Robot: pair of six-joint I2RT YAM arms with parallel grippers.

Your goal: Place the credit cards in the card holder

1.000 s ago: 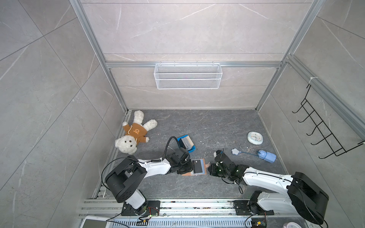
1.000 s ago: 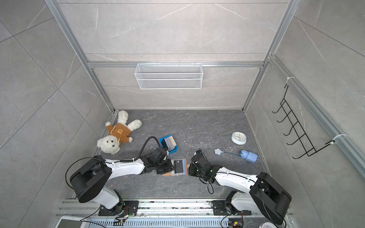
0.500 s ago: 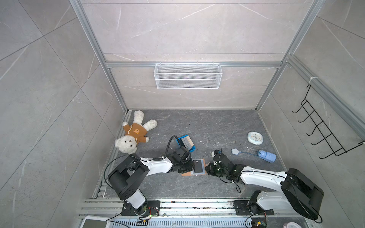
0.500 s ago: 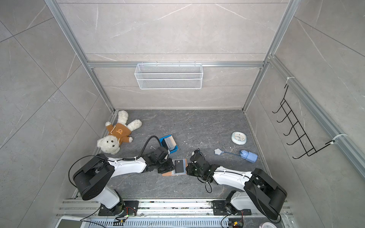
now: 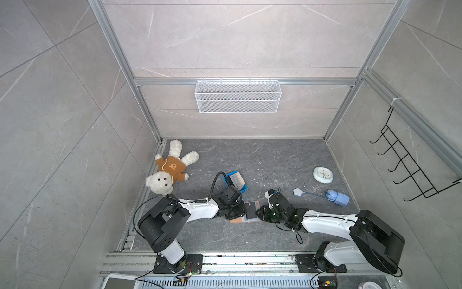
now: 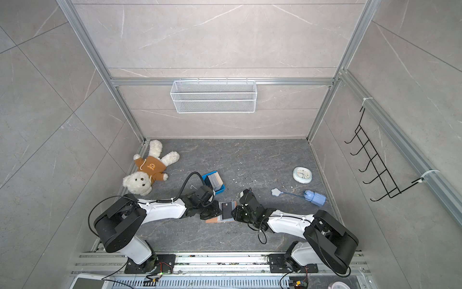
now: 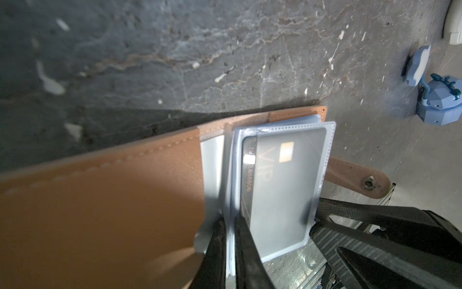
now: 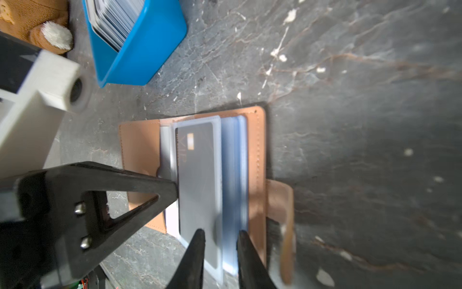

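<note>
In both top views the tan leather card holder point(image 5: 235, 220) point(image 6: 211, 221) lies open. Left wrist: left fingers point(image 7: 246, 250) seemingly pinch its clear sleeve point(image 7: 326, 150), which holds the black VIP card point(image 7: 287, 187). Right wrist: right fingers point(image 8: 195, 255) stand apart; a snag could pull the card out.

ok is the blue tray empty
No, in the right wrist view the blue tray holds a packed row of cards standing on edge.
</note>
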